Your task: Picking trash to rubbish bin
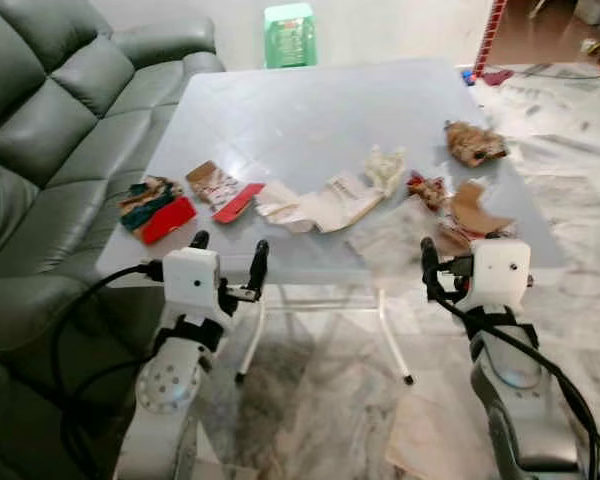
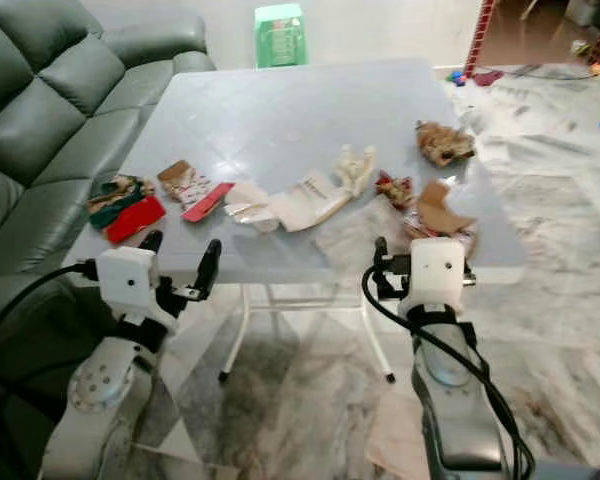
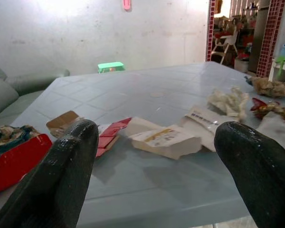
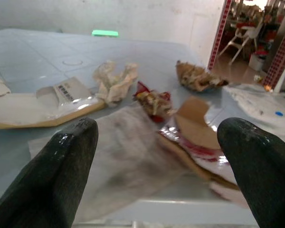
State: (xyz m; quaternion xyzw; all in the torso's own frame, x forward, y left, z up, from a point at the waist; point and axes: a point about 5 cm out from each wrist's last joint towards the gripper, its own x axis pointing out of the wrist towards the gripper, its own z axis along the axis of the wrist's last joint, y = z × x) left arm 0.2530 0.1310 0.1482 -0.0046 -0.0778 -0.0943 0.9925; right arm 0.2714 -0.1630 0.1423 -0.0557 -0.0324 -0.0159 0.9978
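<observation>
Trash lies scattered along the near half of a grey table (image 1: 310, 110): red and green wrappers (image 1: 155, 210), a brown and red card (image 1: 220, 188), a white paper envelope (image 1: 325, 205), a crumpled tissue (image 1: 385, 167), a red sweet wrapper (image 1: 427, 188), a brown crumpled paper (image 1: 474, 143) and a torn cardboard piece (image 1: 472, 210) on a clear plastic sheet (image 1: 395, 235). My left gripper (image 1: 228, 252) is open just short of the table's front edge, facing the card and envelope. My right gripper (image 4: 159, 130) is open at the front right edge, facing the plastic sheet and cardboard. Neither holds anything.
A dark green sofa (image 1: 40, 130) runs along the table's left side. A green stool (image 1: 289, 35) stands beyond the far edge. White table legs (image 1: 390, 340) stand on the marble floor in front of me.
</observation>
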